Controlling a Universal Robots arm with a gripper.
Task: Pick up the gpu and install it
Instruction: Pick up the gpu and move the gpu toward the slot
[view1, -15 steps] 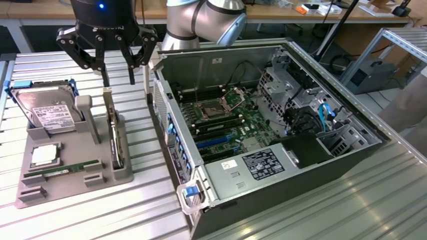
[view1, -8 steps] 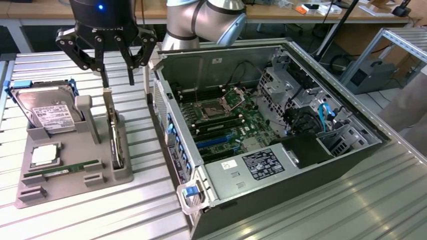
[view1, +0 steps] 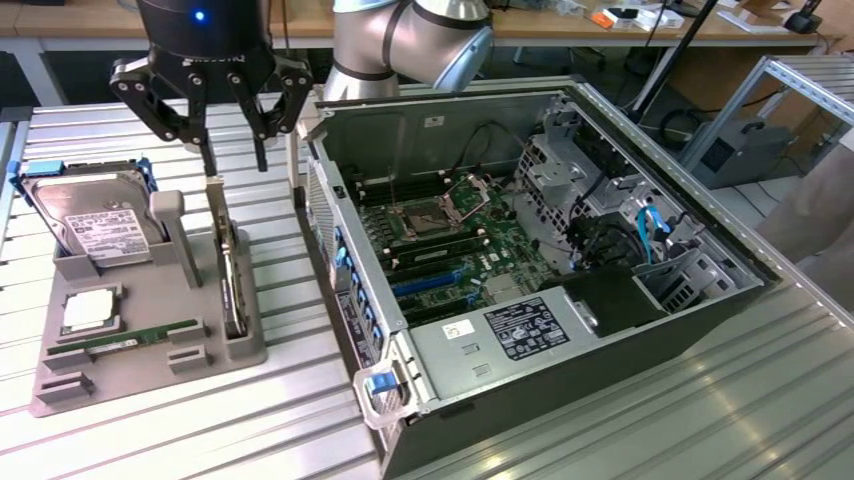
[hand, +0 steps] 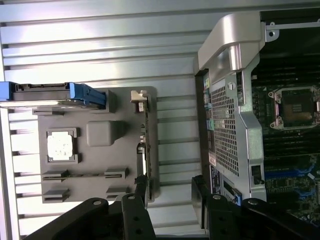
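A: Far left: matte grey plastic tray (view1: 147, 375) on ribbed metal bench (view1: 174, 440). And gpu (view1: 230, 280)?
B: Thin n flat, standing on edge in tray's rt slot. Black gripper (view1: 236, 160) just above its far end, spread wide, gripping nothing. Boxy open metal PC case (view1: 400, 110) further rt.

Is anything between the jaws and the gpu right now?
No. In the exterior view the open gripper hangs above the gpu, which stands on edge in the gray holder; only bare air separates them.
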